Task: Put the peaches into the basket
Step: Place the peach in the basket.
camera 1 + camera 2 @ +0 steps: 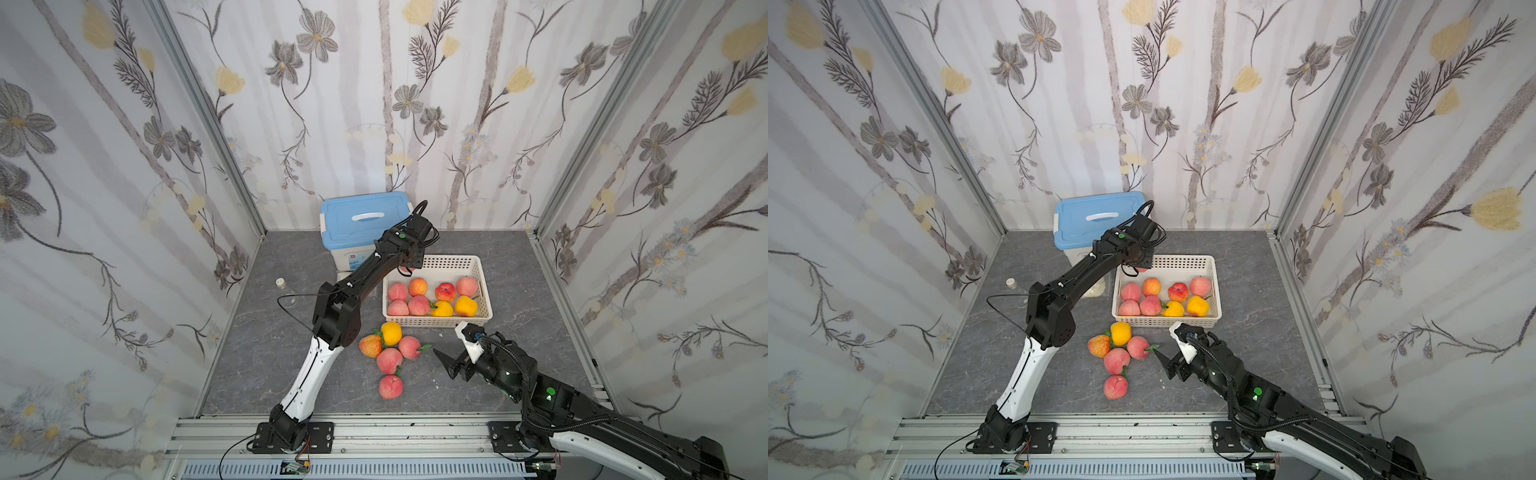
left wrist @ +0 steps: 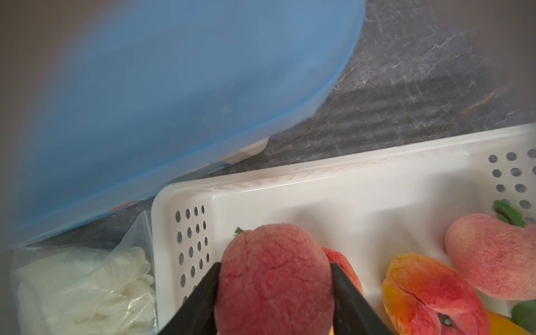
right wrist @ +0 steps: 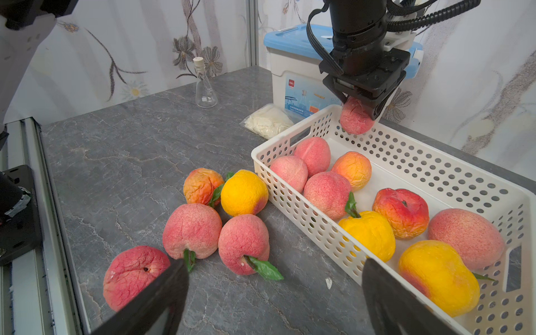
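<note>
Left hand (image 3: pixel 360 108), closed partway around a pink-red toy peach (image 2: pixel 274 278), hangs over the white perforated plastic basket (image 1: pixel 436 321) at the grey marbled counter's (image 1: pixel 257 353) middle, eight peaches (image 1: pixel 419 305) inside. Right hand (image 3: pixel 274 274) gapes empty beside five loose peaches (image 1: pixel 390 359) nearer the front edge.

My fingers (image 2: pixel 200 301) look matt black plastic, the pink-red toy peach (image 2: pixel 272 278) dull and wrinkled, the white perforated basket (image 2: pixel 333 203) smooth glossy plastic, the grey tabletop (image 2: pixel 420 87) veined stone.

storage box (image 3: pixel 285 65) | red label (image 3: pixel 291 84): "deli" | smaller print unreadable
</note>
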Motion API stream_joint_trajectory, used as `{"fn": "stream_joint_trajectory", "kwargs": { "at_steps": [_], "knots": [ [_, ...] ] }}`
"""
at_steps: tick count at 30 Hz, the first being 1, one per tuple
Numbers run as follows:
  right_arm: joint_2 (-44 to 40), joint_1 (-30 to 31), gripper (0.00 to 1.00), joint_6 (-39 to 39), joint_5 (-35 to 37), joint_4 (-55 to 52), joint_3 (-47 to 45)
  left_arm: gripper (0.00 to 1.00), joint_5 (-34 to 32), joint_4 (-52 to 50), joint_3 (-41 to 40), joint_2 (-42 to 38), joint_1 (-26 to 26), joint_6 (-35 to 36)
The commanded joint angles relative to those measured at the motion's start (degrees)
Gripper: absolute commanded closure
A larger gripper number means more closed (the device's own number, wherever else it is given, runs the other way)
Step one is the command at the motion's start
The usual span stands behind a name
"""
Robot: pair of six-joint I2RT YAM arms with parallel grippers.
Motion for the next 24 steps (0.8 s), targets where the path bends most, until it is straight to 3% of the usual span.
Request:
{"fn": "stream_joint_trajectory", "kwargs": {
  "at_steps": [1,10,24],
  "knots": [
    [0.8,0.1,0.07,0.0,-0.2,2.2,0.5,0.44,-2.7,0.7,-2.7,-0.2,-0.1,0.1],
    [1.5,0.1,0.07,0.0,-0.5,2.6,0.5,0.39,-7.3,2.9,-6.0,1.2,-0.6,0.9],
    [3.0,0.1,0.06,0.0,-0.7,2.8,1.0,0.29,-8.4,3.1,-6.1,2.1,-0.6,1.0]
  ]
}}
